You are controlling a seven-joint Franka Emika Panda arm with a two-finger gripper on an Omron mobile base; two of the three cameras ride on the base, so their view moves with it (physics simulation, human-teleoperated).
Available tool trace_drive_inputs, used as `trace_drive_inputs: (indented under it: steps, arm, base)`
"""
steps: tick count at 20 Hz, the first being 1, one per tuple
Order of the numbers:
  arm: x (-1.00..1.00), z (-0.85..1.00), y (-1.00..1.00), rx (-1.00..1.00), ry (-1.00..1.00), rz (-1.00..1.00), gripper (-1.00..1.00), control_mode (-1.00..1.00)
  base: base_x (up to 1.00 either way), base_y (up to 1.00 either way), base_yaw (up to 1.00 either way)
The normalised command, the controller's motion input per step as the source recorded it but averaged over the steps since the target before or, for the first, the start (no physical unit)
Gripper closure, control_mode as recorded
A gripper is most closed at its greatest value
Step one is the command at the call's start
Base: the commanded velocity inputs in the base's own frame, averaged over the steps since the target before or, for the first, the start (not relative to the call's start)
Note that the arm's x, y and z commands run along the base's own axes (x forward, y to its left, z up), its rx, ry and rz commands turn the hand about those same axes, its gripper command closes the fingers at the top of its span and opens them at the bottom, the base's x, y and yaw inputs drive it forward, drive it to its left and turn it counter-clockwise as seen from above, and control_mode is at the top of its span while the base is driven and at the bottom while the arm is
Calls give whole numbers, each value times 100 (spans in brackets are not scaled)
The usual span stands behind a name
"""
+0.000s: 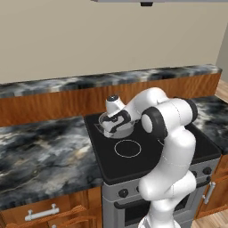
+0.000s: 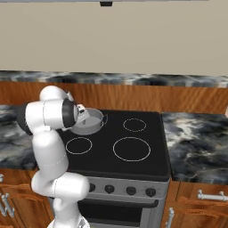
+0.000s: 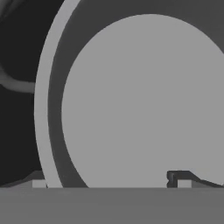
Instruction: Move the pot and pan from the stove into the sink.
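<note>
Over the pot (image 2: 92, 122), the open claw (image 3: 109, 181)

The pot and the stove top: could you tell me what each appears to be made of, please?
Pot: probably metal with a matte grey finish, judging by its thin rim, uniform grey walls and paler flat floor in the hand view; no shine, so the exact metal is open.
Stove top: looks like smooth black glass, flat and dark with white burner rings.
</note>
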Motion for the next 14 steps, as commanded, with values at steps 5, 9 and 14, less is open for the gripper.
trace_drive_inputs:
  steps: [5, 9, 14]
  arm:
    - [0, -25, 0, -6, 4, 1, -100, -100]
    - [0, -17, 1, -5, 1, 1, 100, -100]
    - [0, -1, 1, -1, 0, 0, 100, -100]
  base:
    - [0, 0, 0]
    - [0, 0, 0]
    - [0, 0, 0]
